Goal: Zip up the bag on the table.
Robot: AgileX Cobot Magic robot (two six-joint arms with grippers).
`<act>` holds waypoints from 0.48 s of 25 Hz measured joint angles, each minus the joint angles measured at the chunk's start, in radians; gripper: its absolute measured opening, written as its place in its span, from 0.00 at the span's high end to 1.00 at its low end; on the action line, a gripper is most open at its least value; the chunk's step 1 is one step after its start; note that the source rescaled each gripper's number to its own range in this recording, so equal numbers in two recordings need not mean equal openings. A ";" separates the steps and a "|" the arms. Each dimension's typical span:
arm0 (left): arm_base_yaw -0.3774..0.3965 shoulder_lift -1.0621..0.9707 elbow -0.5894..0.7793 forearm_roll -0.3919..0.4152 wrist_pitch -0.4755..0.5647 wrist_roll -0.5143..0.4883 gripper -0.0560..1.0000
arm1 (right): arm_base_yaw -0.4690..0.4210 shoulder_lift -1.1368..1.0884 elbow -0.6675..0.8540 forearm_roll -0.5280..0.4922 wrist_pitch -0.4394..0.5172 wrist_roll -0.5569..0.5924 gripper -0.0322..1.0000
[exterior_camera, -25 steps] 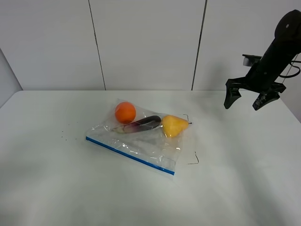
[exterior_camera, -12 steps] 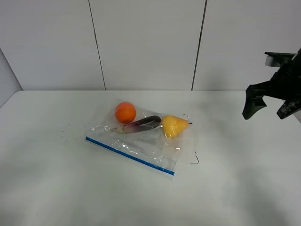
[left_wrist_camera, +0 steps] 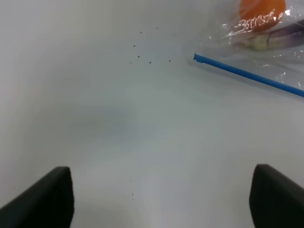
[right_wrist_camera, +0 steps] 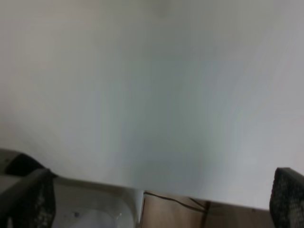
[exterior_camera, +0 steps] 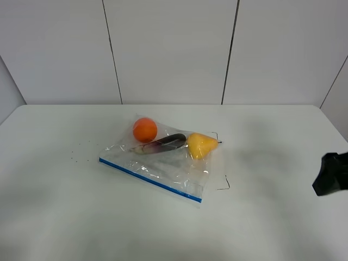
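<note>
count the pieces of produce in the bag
3, all at the far end of the bag, away from its blue zipper: an orange on the left, a purple eggplant in the middle, and a yellow piece on the right. None looks hidden.

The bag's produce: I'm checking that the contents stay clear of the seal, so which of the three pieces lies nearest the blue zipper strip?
The purple one, lying between the orange one and the yellow one.

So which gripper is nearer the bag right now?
Left, most likely. The left gripper looks onto the bag and its blue zip edge close ahead. The right gripper sits at the table's far right edge, well clear.
</note>
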 joint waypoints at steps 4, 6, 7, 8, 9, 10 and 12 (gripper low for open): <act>0.000 0.000 0.000 0.000 0.000 0.000 0.03 | 0.000 -0.211 0.117 -0.004 -0.030 0.006 0.00; 0.000 0.000 0.000 0.000 0.000 0.000 0.03 | 0.000 -0.312 0.161 -0.004 -0.054 0.011 0.00; 0.000 0.000 0.000 0.000 0.000 0.000 0.03 | 0.000 -0.369 0.181 -0.005 -0.068 0.012 0.00; 0.000 0.000 0.000 0.000 0.000 0.000 0.03 | 0.000 -0.424 0.196 -0.005 -0.082 0.013 0.00; 0.000 0.000 0.000 0.000 0.000 0.000 0.03 | 0.000 -0.477 0.213 -0.005 -0.100 0.014 0.00; 0.000 0.000 0.000 0.000 0.000 0.000 0.03 | 0.000 -0.519 0.230 -0.005 -0.119 0.016 0.00; 0.000 0.000 0.000 0.000 0.000 0.000 0.03 | 0.000 -0.612 0.259 -0.006 -0.153 0.017 0.00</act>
